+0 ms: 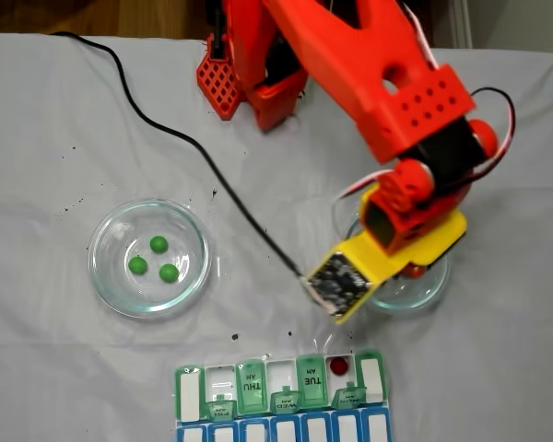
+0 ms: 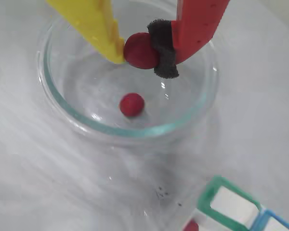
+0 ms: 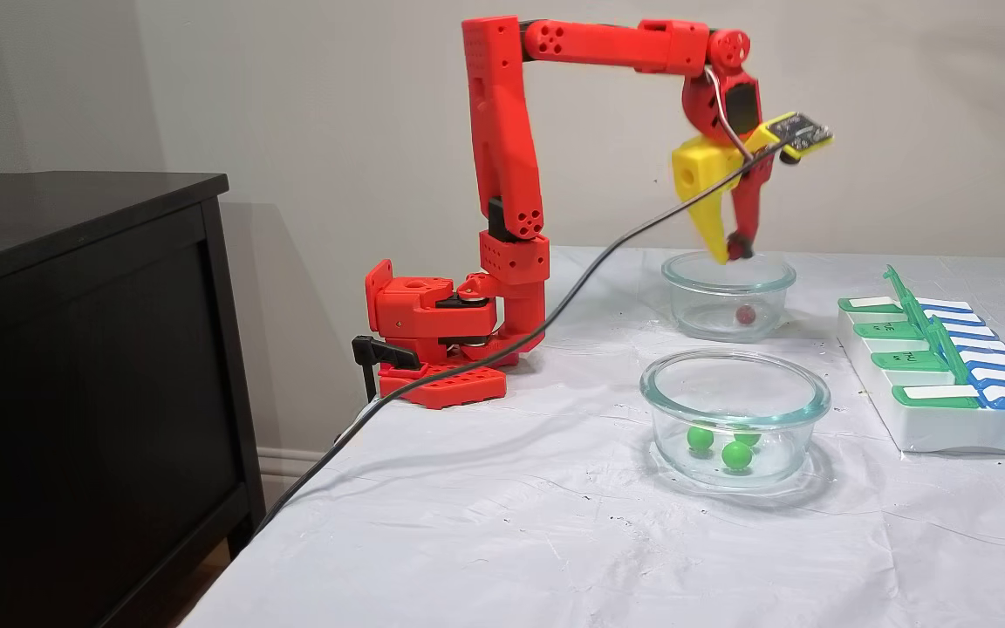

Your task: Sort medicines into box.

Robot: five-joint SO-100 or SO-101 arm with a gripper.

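Transfer step: gripper clamped on a red pill above the glass bowl, next move probably calling for carriage toward the pill organizer.

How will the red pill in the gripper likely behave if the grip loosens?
The red pill is a small smooth ball pinched at two spots by the gripper, so it may slip. Dropped, it would probably roll like the other pill, though the glass bowl should contain it.

Box cut by bottom edge — blue row partly shown.
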